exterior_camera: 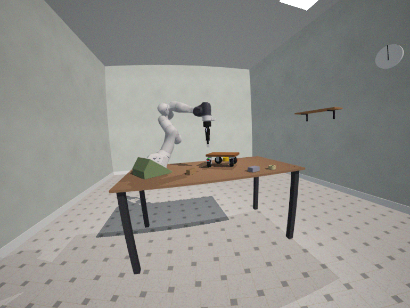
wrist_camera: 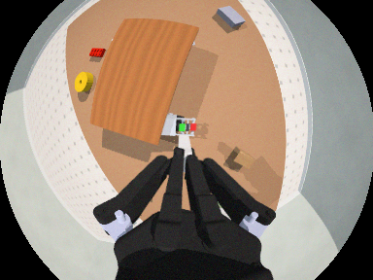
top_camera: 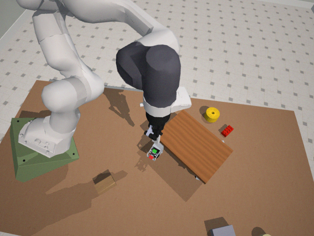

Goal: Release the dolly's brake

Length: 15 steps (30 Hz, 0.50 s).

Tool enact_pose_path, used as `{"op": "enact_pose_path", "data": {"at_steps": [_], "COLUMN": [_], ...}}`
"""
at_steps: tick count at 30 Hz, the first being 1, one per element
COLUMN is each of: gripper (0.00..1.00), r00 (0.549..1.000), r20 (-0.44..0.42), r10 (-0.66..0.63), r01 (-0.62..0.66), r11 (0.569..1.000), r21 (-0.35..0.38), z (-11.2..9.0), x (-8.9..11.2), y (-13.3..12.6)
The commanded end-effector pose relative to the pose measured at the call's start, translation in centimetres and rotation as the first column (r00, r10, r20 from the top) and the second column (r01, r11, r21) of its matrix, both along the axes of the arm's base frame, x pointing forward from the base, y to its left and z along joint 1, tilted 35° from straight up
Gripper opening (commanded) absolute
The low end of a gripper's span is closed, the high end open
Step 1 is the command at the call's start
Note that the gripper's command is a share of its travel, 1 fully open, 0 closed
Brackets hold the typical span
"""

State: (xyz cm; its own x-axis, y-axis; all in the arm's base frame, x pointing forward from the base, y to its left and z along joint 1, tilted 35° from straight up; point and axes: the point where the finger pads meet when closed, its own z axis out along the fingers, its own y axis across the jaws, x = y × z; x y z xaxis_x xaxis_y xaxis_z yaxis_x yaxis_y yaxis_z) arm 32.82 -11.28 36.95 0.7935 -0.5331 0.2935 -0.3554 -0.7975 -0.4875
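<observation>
The dolly (top_camera: 195,144) is a wooden platform on black wheels, standing on the brown table; it also shows in the side view (exterior_camera: 222,157) and the wrist view (wrist_camera: 143,77). Its caster's brake pedal (top_camera: 153,152) sticks out at the dolly's near-left corner, with a green end (top_camera: 154,150) and a red end (top_camera: 151,157). In the wrist view the green end (wrist_camera: 183,127) lies beside the red end (wrist_camera: 193,127). My gripper (top_camera: 157,139) (exterior_camera: 207,144) is shut and empty, pointing down, well above the pedal. Its fingertips (wrist_camera: 182,148) are pressed together.
A yellow spool (top_camera: 211,114) and a red brick (top_camera: 226,130) lie behind the dolly. A small wooden block (top_camera: 105,183) lies to the front left. A grey block (top_camera: 223,230) and a tape roll (exterior_camera: 271,166) sit near the table's right end. The green robot base (top_camera: 35,152) is at the left.
</observation>
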Motion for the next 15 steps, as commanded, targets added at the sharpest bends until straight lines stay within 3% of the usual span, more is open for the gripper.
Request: {"op": "enact_pose_path", "data": {"at_steps": [1,7,15], "gripper": [0.0,0.0,0.0], "r00": [1.0,1.0,1.0], "r20": [0.002,0.0,0.0], "r10": [0.01,0.008,0.008], "r01": [-0.01,-0.008,-0.008], "r11": [1.0,1.0,1.0], "r21": [-0.006,-0.006,-0.006], "z": [-0.3,-3.2,-3.2], "x": [0.1,1.4,1.4], "y": [0.1,1.1,1.1]}}
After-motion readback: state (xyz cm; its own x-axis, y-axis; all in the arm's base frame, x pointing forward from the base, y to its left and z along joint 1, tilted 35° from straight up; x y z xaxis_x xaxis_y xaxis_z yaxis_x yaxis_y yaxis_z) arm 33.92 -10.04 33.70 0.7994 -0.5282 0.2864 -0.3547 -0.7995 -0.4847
